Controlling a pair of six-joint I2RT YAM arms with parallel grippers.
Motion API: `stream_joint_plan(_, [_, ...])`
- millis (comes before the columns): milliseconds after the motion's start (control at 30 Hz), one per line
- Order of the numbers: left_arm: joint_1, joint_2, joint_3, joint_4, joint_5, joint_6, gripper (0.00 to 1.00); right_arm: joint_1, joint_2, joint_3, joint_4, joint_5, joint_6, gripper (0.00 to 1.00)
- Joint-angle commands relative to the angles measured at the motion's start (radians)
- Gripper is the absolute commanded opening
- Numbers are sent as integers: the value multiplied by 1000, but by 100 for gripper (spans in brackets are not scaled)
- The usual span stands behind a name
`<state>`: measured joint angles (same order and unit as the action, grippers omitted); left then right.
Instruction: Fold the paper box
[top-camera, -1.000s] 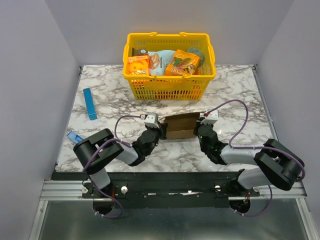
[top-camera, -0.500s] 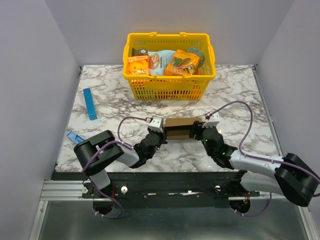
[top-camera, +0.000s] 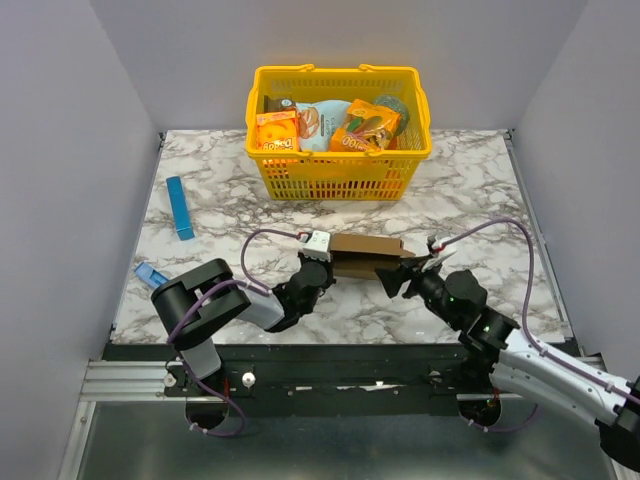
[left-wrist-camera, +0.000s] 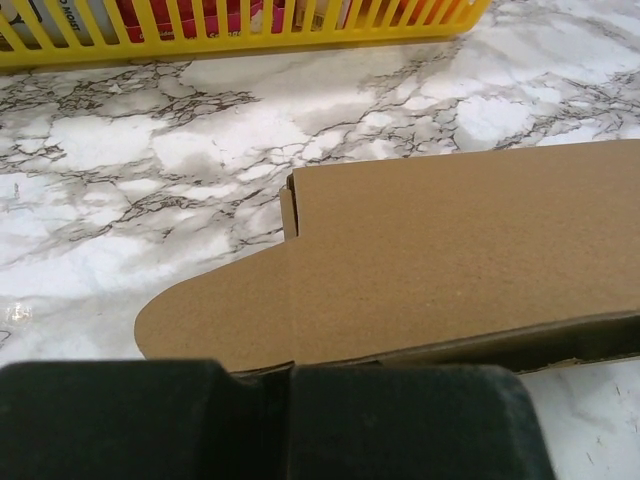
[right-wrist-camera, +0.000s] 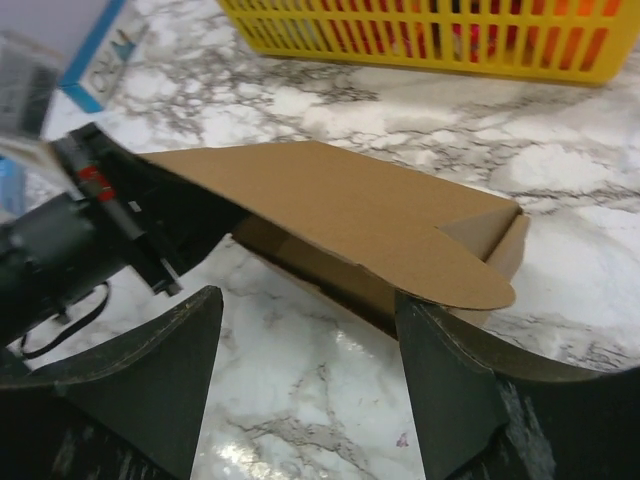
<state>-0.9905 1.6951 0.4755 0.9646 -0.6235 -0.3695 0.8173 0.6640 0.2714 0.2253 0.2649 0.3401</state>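
The paper box (top-camera: 365, 254) is a plain brown carton lying on the marble table in front of the basket, its lid only partly lowered and its rounded flaps sticking out at the ends. My left gripper (top-camera: 325, 268) is shut on the box's left end. In the left wrist view its black fingers (left-wrist-camera: 400, 415) are pressed together along the edge of the brown cardboard (left-wrist-camera: 450, 250). My right gripper (top-camera: 400, 276) stands open just off the box's right end, touching nothing. In the right wrist view the box (right-wrist-camera: 340, 205) lies beyond the spread jaws of the right gripper (right-wrist-camera: 305, 300), with bare marble between them.
A yellow basket (top-camera: 340, 165) of orange snack packs stands behind the box, close to it. A slim blue box (top-camera: 180, 208) lies at the left, and a small blue item (top-camera: 150, 273) sits near the front left edge. The left arm (right-wrist-camera: 60, 240) reaches in beside the box.
My right gripper let go of the box's right end, opened and drew back toward the near right. The box now lies lower and longer. The left gripper keeps its hold.
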Motion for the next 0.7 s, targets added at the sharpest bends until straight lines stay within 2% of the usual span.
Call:
stream_joint_plan(0, [-2,46,6,-135,-45,26,0,5,-139,-12,-156,-180,-24,76])
stream_joint_plan(133, [-4,46,14,-130,-30,37,0,6,-268,14,-222,-161,9,76])
stream_joint_plan(233, [-8,49,17,-130,-27,56,0,5,-264,145,-351,-5,104,74])
stream_joint_plan(367, [-13,46,18,-139,-33,61,0,6,-75,366,-472,30,111,70])
stream_joint_plan(433, [-17,48,20,-139,-33,67,0,5,49,445,-475,34,96,70])
stream_joint_plan(533, [-22,52,26,-147,-31,72,0,5,205,489,-434,71,62,70])
stream_joint_plan(667, [-25,55,34,-152,-24,75,0,6,354,480,-287,96,66,70])
